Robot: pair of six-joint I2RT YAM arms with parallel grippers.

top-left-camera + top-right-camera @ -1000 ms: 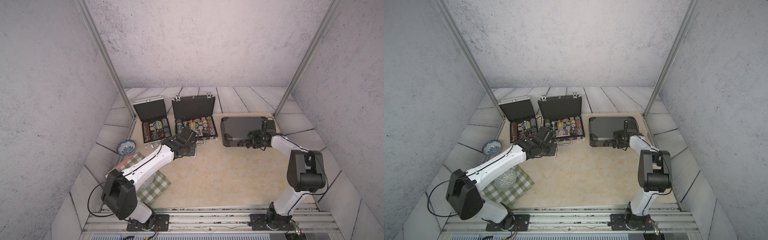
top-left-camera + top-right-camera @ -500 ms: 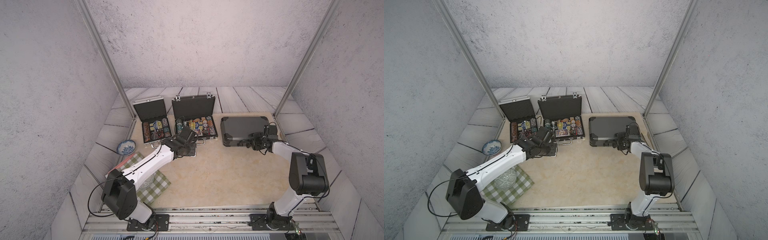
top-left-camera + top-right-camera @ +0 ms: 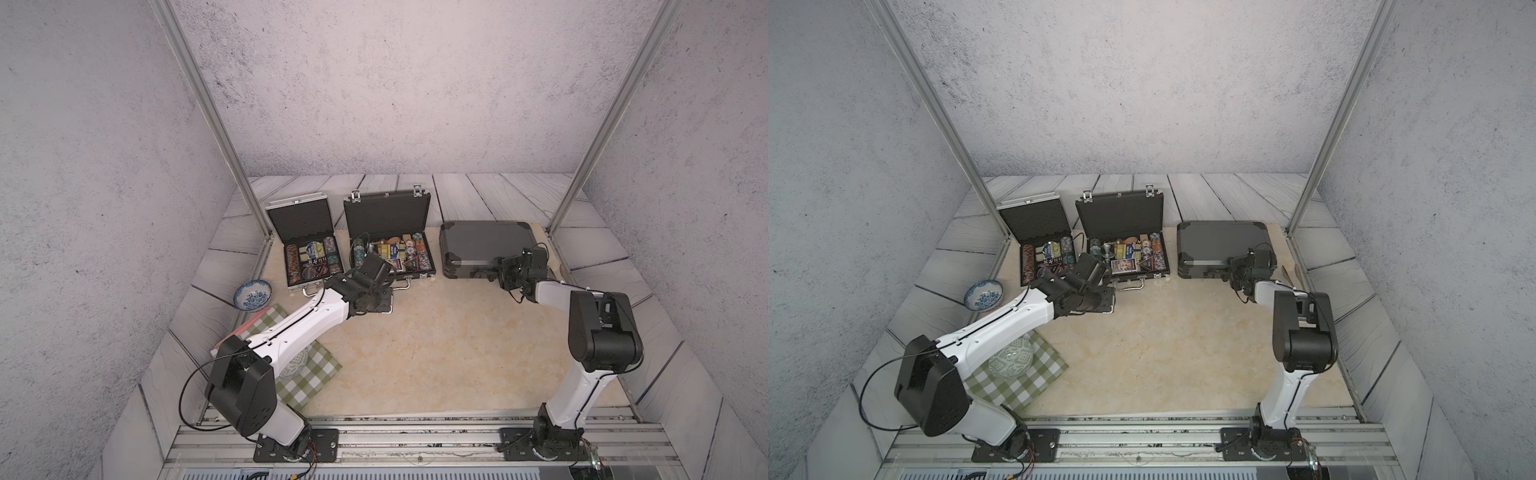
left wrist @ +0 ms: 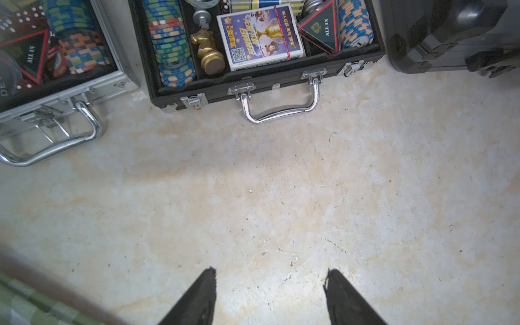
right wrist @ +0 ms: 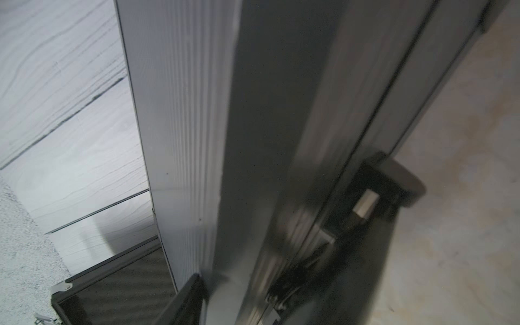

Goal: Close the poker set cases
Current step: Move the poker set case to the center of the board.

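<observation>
Nearest you, at the lower left of both top views, a green checked cloth (image 3: 309, 374) lies under the left arm with a glass dish (image 3: 1011, 359) on it, and a blue patterned bowl (image 3: 252, 294) sits just beyond it by the wall. In the left wrist view, your left gripper (image 4: 270, 277) hangs over the bare beige table (image 3: 436, 345) with its fingers spread and nothing between them, just in front of the black case's chrome handle (image 4: 281, 112). At centre right of a top view, your right gripper (image 3: 490, 271) is at the front edge of the closed dark case (image 3: 484, 241). In the right wrist view one of its fingers (image 5: 188, 298) lies on the lid top and the other runs down the front wall by a latch; you cannot tell whether they pinch the case. Farther back, three cases stand in a row across the middle of the frame. The silver case (image 3: 299, 220) at the left and the black case (image 3: 386, 216) in the middle stand open with lids upright, chips and a card box (image 4: 260, 36) showing inside. The dark one at the right lies flat with its lid down.
</observation>
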